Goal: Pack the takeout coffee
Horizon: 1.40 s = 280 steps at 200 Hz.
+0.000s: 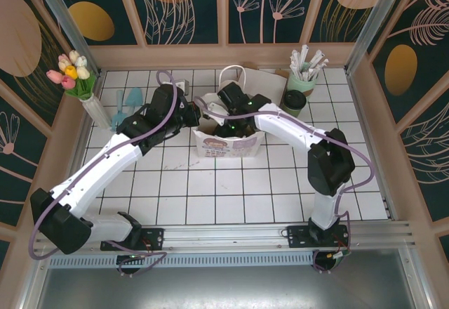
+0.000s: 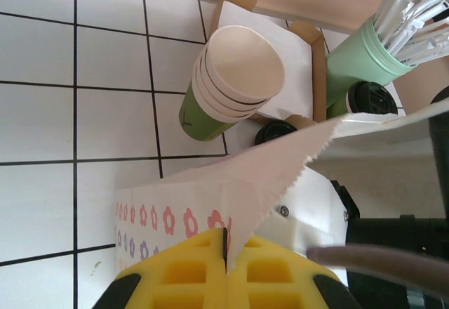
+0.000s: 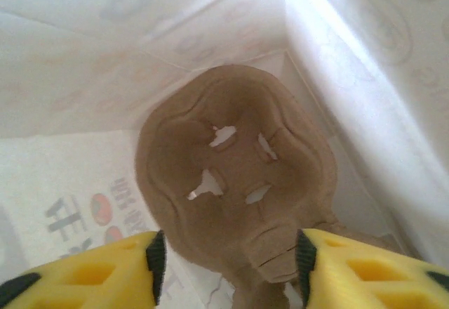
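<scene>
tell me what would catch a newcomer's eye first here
The white paper bag mid-table draws the eye: the left gripper pinches its top edge, while the right gripper is down inside it, open over a brown pulp cup carrier. The takeout coffee stands outside, back right, beside the mint cup of straws.

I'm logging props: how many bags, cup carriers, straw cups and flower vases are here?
Bag: 1
Carrier: 1
Straw cup: 1
Vase: 1
Total: 4
</scene>
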### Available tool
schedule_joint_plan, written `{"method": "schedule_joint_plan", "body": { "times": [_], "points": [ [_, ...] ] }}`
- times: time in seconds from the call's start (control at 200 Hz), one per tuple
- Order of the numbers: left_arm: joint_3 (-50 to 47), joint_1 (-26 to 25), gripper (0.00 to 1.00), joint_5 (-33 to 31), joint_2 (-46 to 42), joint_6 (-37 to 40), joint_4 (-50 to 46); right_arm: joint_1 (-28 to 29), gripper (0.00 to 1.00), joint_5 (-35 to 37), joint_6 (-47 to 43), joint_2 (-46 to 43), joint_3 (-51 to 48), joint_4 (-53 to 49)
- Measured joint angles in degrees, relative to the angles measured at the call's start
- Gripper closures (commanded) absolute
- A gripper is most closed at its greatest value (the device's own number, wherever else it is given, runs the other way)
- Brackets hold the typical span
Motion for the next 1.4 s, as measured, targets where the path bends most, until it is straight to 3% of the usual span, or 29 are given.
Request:
{"method": "schedule_joint_plan", "body": {
  "times": [0.165, 0.21, 0.285, 0.841, 1.401],
  "points": [
    [1.03, 0.11, 1.0, 0.17, 0.87, 0.02, -0.15, -0.35, 0.78, -0.42, -1.79, 0.44, 3.52, -2.45],
    [1.18, 0.15, 1.0, 0.17, 0.94, 0.04, -0.33, -0.35, 0.9, -0.39, -2.56, 0.44, 3.54, -2.82],
    [1.66, 0.2, 1.0, 0.22, 1.38, 0.02, -0.79, -0.37, 1.0, 0.13, -3.98, 0.63, 3.54, -3.76],
    [2.47, 0.22, 1.0, 1.05, 2.6, 0.0, -2.89, -1.6, 1.0, 4.26, -16.92, 4.17, -1.42, -4.35],
    [3.23, 1.29, 1.0, 1.07, 4.26, -1.36, -3.28, -1.64, 1.0, 7.13, -19.93, 7.43, -1.6, -2.54]
  ]
}}
